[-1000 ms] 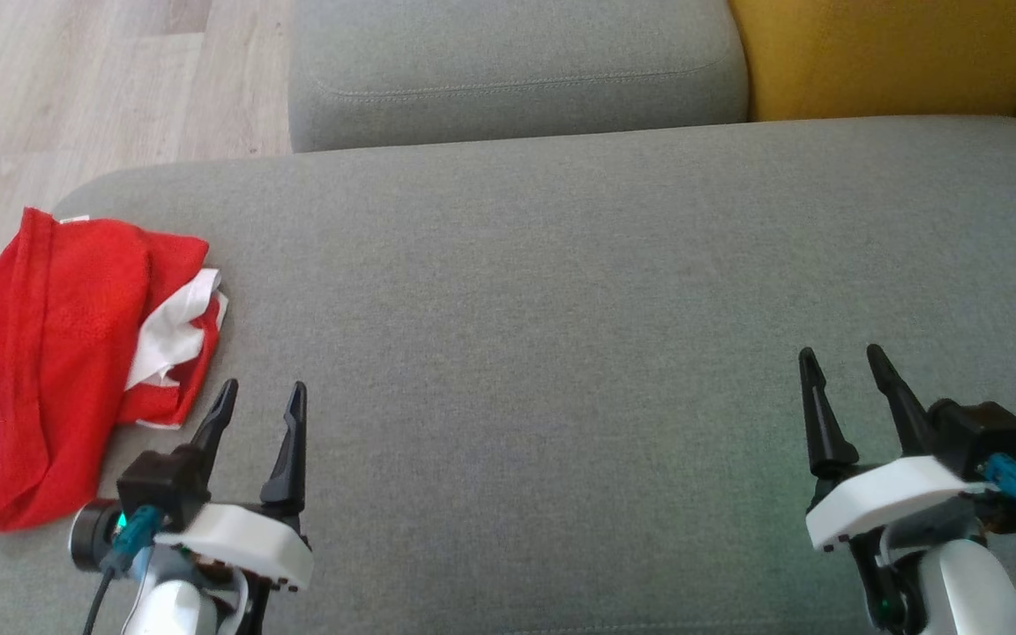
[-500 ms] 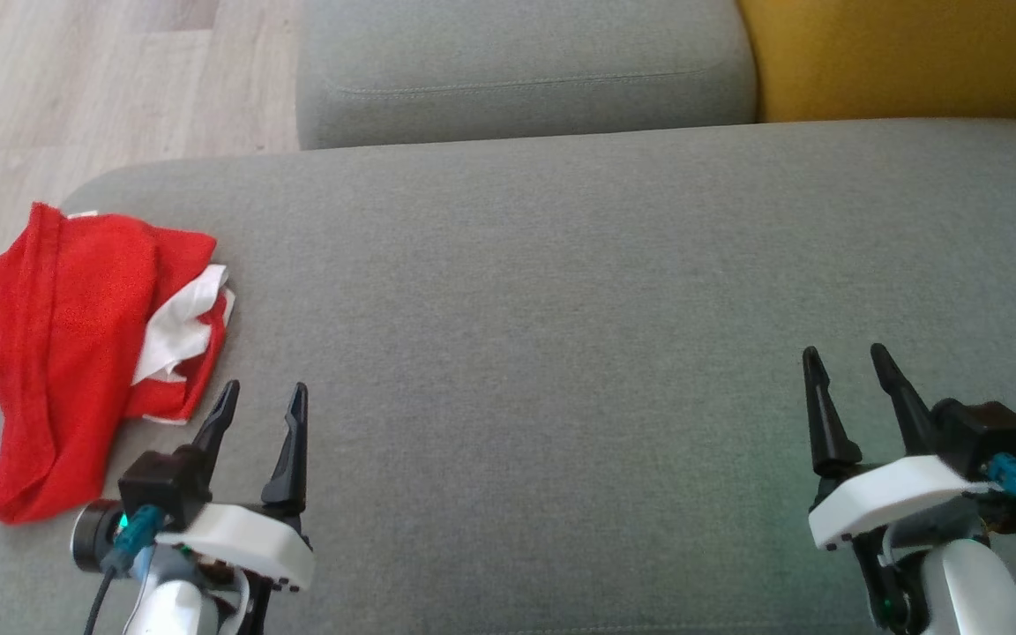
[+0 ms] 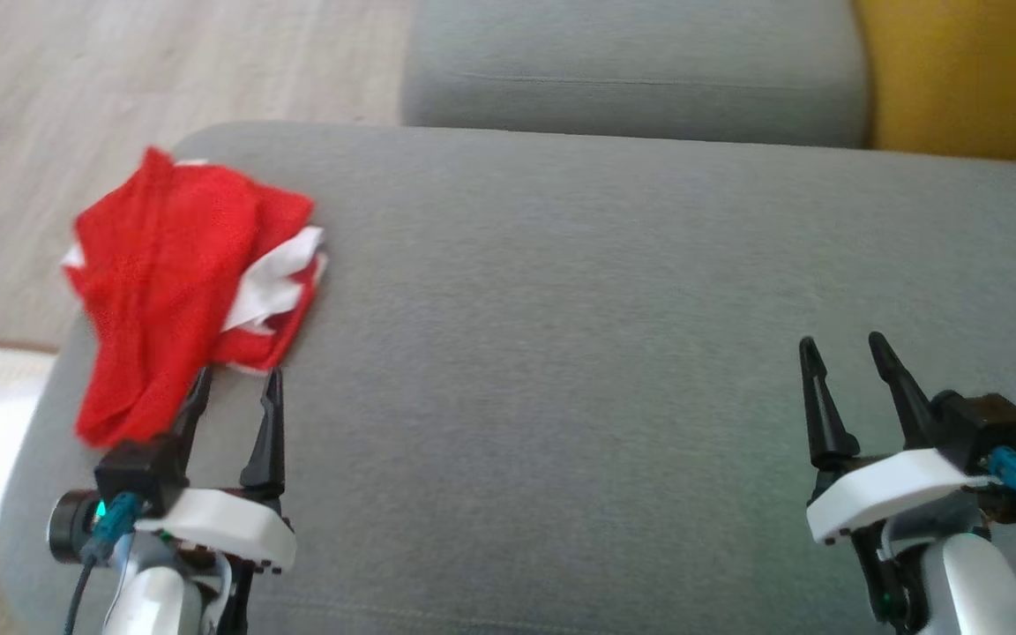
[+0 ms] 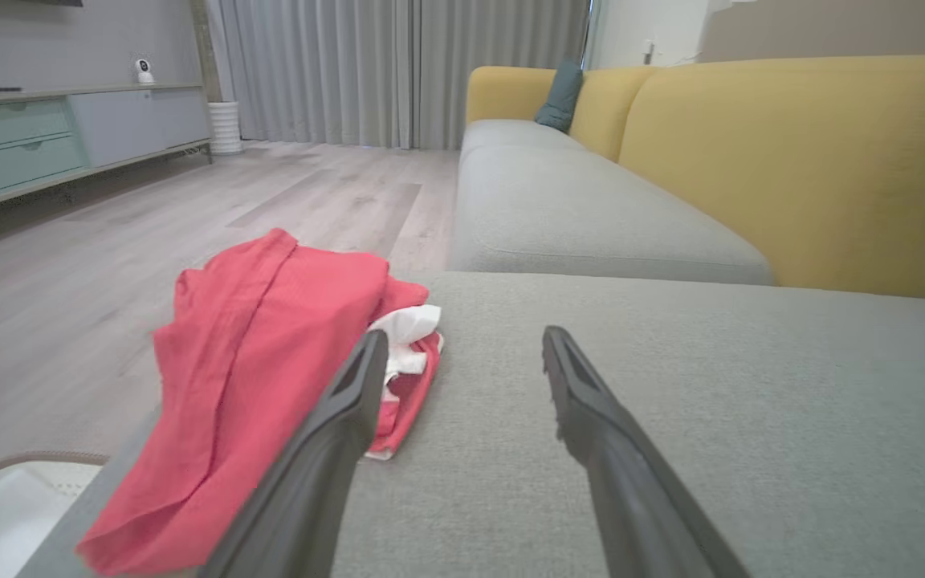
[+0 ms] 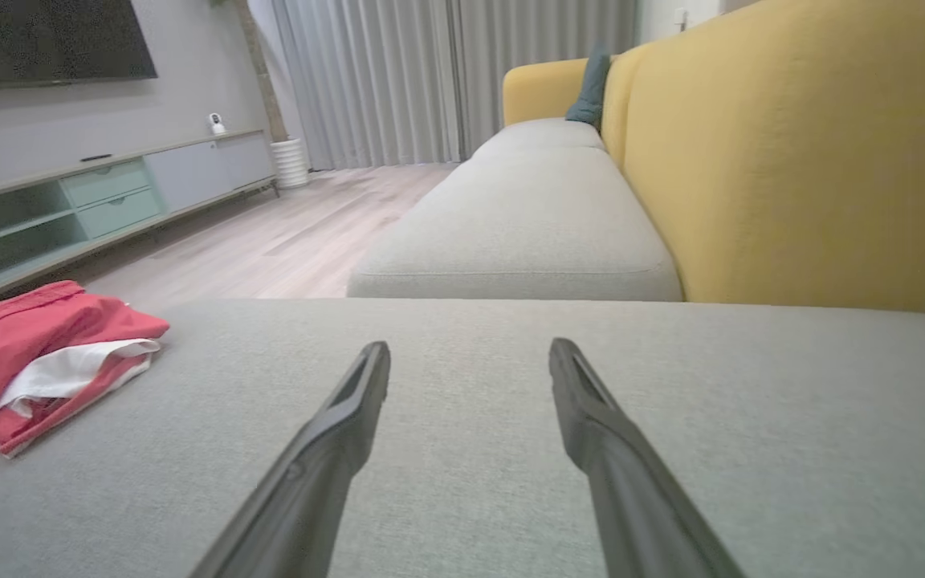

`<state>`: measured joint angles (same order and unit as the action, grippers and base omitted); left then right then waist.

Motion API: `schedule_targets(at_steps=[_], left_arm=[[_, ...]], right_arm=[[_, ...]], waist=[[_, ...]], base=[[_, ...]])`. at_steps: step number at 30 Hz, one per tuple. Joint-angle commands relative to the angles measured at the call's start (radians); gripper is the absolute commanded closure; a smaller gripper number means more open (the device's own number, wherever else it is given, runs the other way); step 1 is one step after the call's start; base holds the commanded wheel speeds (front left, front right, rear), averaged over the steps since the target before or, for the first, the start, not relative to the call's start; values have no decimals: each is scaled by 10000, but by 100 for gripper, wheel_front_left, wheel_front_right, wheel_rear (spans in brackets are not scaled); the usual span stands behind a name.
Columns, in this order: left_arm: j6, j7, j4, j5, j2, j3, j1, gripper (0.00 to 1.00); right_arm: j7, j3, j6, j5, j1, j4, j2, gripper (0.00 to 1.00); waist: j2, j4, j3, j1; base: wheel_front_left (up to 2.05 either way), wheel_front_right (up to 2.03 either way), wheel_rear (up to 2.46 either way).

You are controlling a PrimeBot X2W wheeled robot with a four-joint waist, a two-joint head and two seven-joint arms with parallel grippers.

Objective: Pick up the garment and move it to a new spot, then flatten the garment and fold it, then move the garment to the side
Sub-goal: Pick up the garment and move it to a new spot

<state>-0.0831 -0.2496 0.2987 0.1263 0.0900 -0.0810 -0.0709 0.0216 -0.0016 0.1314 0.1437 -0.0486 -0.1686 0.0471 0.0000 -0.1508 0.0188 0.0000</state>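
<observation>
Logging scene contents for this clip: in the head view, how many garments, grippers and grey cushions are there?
garment: 1
grippers: 2 (left gripper, right gripper)
grey cushions: 2 (near cushion, far cushion)
Total: 5

Soft, even light with faint shadows — the head view is slightly smeared, the wrist views bend toward their edges.
</observation>
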Motion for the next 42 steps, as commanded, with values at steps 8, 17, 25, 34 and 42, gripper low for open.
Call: schedule_targets(at_steps=[8, 17, 25, 34, 42], left_arm=[[97, -122, -382, 87, 289, 638, -536, 0], [55, -122, -352, 132, 304, 742, -515, 0], [37, -122, -331, 107, 305, 803, -534, 0], [64, -122, -90, 125, 216, 819, -918, 0], [-83, -76, 1778, 434, 164, 714, -2424, 0]], right_arm=[[-62, 533, -7, -2, -349, 616, 33, 0], [-41, 629, -7, 85, -379, 608, 32, 0], [-33, 656, -7, 33, -413, 543, 32, 0], [-219, 743, -7, -106, -686, 773, 32, 0], [-677, 783, -7, -335, -1161, 1336, 309, 0]], waist=[[0, -1457, -47, 0], [0, -2335, -82, 0], [0, -2447, -121, 0], [0, -2105, -836, 0], [0, -1453, -2395, 0]], base=[[0, 0, 0], [0, 0, 0], [0, 0, 0], [0, 0, 0], [0, 0, 0]])
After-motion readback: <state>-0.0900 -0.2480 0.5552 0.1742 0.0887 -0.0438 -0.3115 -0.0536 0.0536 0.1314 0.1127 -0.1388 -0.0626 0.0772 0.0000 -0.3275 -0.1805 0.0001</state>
